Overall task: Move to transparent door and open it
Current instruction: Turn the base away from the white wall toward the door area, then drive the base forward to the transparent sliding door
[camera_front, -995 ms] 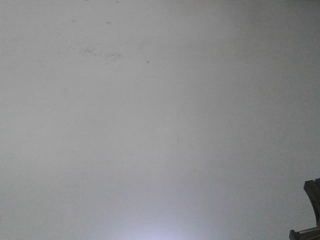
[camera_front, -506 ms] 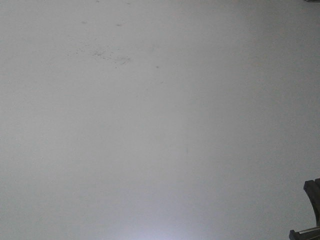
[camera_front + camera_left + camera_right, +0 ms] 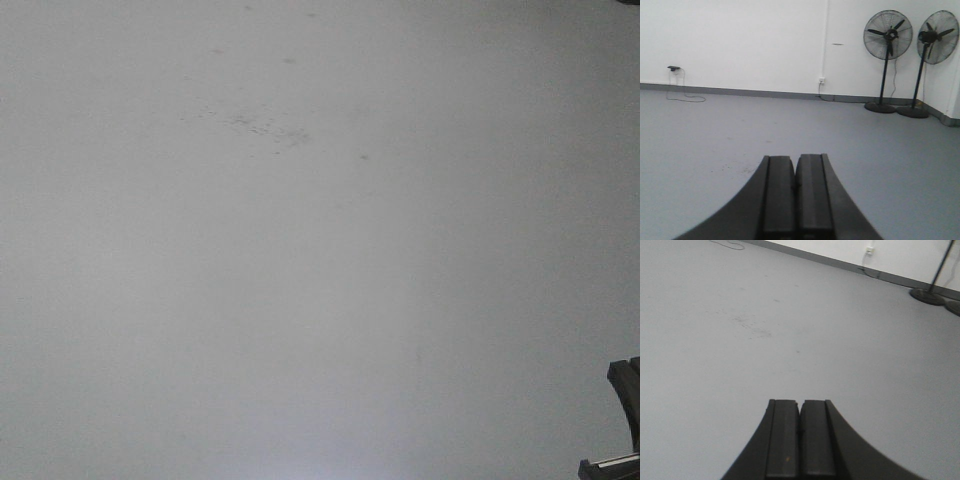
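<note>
**Grey floor everywhere, door not in any view**

Front view: nothing but bare grey floor (image 3: pixel 320 300), with a patch of dark scuff marks (image 3: pixel 265 127) near the top. A black part (image 3: pixel 625 420) of the rig pokes in at the lower right corner; can't tell which piece it is. The camera looks down at the ground, so it's no help for finding the target.

Left wrist view: the left gripper (image 3: pixel 795 165) is level and points across the open floor. Its jaws are closed pad to pad with nothing between them. Ahead is a white wall (image 3: pixel 740 40) with grey skirting (image 3: pixel 740 91), a socket (image 3: pixel 822 80), and a loose cable (image 3: pixel 685 95) at far left. Two pedestal fans (image 3: pixel 888 35) stand at right, well away from the arm.

Right wrist view: the right gripper (image 3: pixel 799 410) is pitched down more, jaws also closed and empty. The same scuff marks show up mid-floor. The socket and one fan base (image 3: pixel 926 296) sit at the top edge.

The transparent door is out of frame in all three views; no glass, frame or handle anywhere.

My read: this is the driving stage. Arms are held forward and jaws kept closed because there's nothing to grab yet, and it keeps the fingers compact while the base moves. The base needs to bring the door into sight before any reach for the handle. Keep clear of the fans and cable on the way.
</note>
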Controlling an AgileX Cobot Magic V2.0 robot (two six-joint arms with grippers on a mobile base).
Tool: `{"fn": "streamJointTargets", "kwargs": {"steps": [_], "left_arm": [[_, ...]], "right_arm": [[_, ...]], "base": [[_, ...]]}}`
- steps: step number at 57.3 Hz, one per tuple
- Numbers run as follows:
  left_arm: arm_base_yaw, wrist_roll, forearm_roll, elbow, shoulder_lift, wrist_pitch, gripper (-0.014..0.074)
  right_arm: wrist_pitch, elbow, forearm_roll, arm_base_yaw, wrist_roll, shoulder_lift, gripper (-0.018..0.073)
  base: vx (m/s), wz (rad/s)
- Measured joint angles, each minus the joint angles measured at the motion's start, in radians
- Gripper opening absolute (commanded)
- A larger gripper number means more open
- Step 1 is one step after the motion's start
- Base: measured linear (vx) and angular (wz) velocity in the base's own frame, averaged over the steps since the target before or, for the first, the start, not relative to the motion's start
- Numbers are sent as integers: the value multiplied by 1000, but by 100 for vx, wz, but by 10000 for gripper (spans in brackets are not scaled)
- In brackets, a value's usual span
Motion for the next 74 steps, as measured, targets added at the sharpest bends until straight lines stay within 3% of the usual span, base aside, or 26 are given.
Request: {"fn": "streamJointTargets", "kwargs": {"steps": [74], "left_arm": [[0,0,0,0,0,0,3]], "right_arm": [[1,0,0,0,0,0,-3]], "base": [[42,63]]}}
